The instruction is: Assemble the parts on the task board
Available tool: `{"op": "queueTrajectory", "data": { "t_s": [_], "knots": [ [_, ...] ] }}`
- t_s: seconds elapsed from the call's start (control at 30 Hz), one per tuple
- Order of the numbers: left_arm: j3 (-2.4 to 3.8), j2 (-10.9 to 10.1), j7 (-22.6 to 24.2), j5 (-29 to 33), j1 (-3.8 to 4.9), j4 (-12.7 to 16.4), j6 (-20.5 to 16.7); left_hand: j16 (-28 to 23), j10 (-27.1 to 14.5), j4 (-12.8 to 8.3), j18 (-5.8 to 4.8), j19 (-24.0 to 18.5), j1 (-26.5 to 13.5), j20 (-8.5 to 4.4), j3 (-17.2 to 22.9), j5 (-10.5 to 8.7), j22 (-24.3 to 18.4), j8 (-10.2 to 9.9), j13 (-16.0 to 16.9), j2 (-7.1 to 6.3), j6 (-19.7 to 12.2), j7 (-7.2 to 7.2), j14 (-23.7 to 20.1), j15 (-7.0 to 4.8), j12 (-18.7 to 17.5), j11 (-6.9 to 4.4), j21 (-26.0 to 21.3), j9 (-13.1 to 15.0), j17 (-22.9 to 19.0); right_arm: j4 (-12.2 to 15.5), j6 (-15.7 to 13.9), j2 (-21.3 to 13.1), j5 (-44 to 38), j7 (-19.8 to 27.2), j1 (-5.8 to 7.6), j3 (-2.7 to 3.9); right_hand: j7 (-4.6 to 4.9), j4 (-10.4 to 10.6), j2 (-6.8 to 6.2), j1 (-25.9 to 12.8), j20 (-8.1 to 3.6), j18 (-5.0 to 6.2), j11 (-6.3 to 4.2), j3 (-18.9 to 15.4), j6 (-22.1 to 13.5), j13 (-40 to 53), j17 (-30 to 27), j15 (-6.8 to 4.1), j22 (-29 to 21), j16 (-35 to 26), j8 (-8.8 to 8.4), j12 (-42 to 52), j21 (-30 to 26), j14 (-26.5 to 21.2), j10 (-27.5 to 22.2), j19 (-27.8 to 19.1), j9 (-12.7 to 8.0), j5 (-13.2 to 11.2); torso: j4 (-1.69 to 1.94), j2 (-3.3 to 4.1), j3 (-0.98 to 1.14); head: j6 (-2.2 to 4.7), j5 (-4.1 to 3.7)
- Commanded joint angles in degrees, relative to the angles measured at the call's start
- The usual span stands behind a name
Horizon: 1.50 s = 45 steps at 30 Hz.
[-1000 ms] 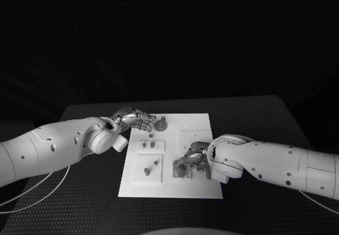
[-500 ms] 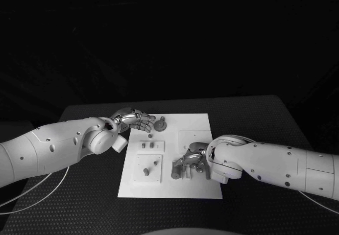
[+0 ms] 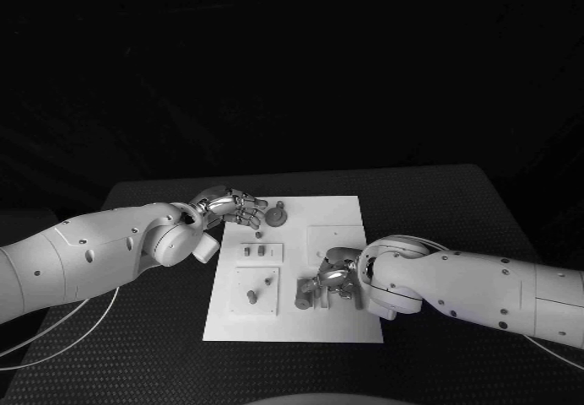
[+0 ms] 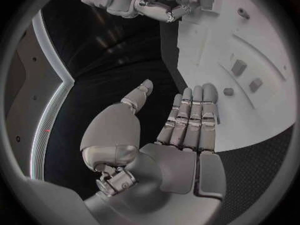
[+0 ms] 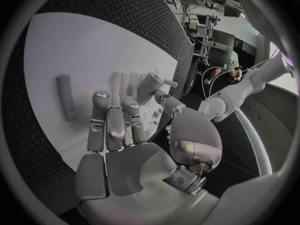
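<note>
The white task board [image 3: 347, 221] lies mid-table. My left hand [image 3: 231, 207] hovers at its far left corner, fingers straight and together, thumb apart, holding nothing [image 4: 187, 120]. Beside it a round grey part [image 3: 278, 215] sits on the board. Small pegs [image 3: 253, 250] stand in a square plate, and two pegs stand in the plate below. My right hand [image 3: 332, 281] lies over the board's near right side, fingers partly curled [image 5: 115, 125]. A short grey part [image 5: 150, 86] sits just past its fingertips and thumb tip, and a grey cylinder [image 5: 64, 103] lies beside the hand.
The black table [image 3: 451, 202] surrounds the board. Another grey part [image 3: 305, 296] lies left of my right hand. The left wrist view shows small pegs [image 4: 239, 66] on the board and my right hand [image 4: 147, 0] farther off.
My right hand and forearm have shifted slightly toward the board's near edge. The left hand has stayed put.
</note>
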Motion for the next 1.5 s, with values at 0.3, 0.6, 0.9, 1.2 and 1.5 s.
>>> {"op": "queueTrajectory", "data": {
  "t_s": [0.3, 0.6, 0.9, 1.2, 1.5],
  "knots": [
    [0.03, -0.11, 0.27, -0.2, 0.06, 0.07, 0.87, -0.34, -0.28, -0.01, 0.39, -0.06, -0.35, -0.16, 0.13, 0.05, -0.09, -0.36, -0.07, -0.32, 0.24, 1.88, 0.02, 0.12, -0.3, -0.02, -0.16, -0.11, 0.08, 4.21, 0.08, -3.22, -4.26, 6.09, -0.13, -0.1, -0.38, -4.36, -1.93, 8.1, -0.33, 0.67, -0.61, 0.92, 1.56, -0.38, -0.72, -0.51, 0.74, -0.09, 0.87, 1.12, 0.14, 0.5, 1.3, 0.62, 0.65, -0.13, -0.05, 0.01, 0.01, 0.23, 0.18],
    [0.03, -0.15, 0.27, -0.2, 0.06, 0.05, 0.92, -0.36, -0.28, 0.0, 0.38, -0.06, -0.36, -0.16, 0.15, 0.05, -0.1, -0.36, -0.07, -0.29, 0.26, 1.92, 0.02, 0.12, -0.32, -0.01, -0.15, -0.12, 0.1, 4.97, 0.44, -3.28, -5.38, 6.64, -0.17, -0.11, -0.41, -4.87, -2.41, 10.62, -0.15, 0.67, -0.63, 0.78, 1.76, -0.43, -0.93, -0.49, 0.74, -0.15, 0.91, 1.34, 0.02, 0.45, 1.58, 0.58, 0.77, -0.15, 0.01, 0.01, 0.0, 0.12, 0.23],
    [0.03, -0.1, 0.24, -0.2, 0.06, 0.03, 1.02, -0.38, -0.28, 0.0, 0.38, -0.07, -0.35, -0.16, 0.16, 0.05, -0.13, -0.36, -0.08, -0.27, 0.29, 1.95, 0.02, 0.12, -0.34, -0.01, -0.15, -0.15, 0.12, 4.29, 0.12, -2.12, -7.96, 3.26, -0.56, -0.12, -0.65, -3.79, -1.64, 10.66, -0.07, 0.67, -0.86, 0.34, 2.44, -0.03, -0.35, -0.54, 0.74, -0.05, 1.18, 2.26, 0.05, 1.13, 2.75, 0.87, 0.91, -0.15, 0.01, 0.01, -0.02, 0.1, 0.26],
    [0.03, -0.16, 0.13, -0.22, 0.06, 0.0, 1.16, -0.39, -0.27, 0.04, 0.37, -0.07, -0.4, -0.15, 0.16, 0.04, -0.14, -0.36, -0.08, -0.25, 0.31, 1.97, 0.02, 0.13, -0.36, 0.0, -0.14, -0.16, 0.14, 3.91, -1.22, -1.49, -8.93, 1.37, -0.98, -0.12, -1.09, -3.39, -0.33, 10.46, -0.16, 0.67, -1.3, -0.46, 3.43, 0.66, 0.16, -0.69, 0.79, 0.0, 1.5, 3.72, 0.1, 1.89, 4.85, 1.07, 1.03, -0.15, 0.01, 0.0, -0.02, -0.08, 0.27],
    [0.03, -0.15, 0.01, -0.24, 0.06, -0.03, 1.38, -0.51, -0.24, 0.08, 0.32, -0.18, -0.48, -0.12, 0.14, 0.04, -0.2, -0.35, -0.07, -0.27, 0.37, 1.98, -0.13, 0.18, -0.38, -0.01, -0.18, -0.2, 0.14, 3.21, -3.05, -1.21, -10.29, 0.19, -1.02, -0.12, -1.99, -1.64, 2.73, 7.47, -0.77, 0.67, -2.22, -1.63, 5.38, 2.39, 1.35, -1.59, 0.68, -0.05, 1.9, 6.58, 0.12, 3.77, 8.59, 2.14, 1.04, -0.09, -0.03, -0.01, -0.02, -0.22, 0.34]
  ]
}}
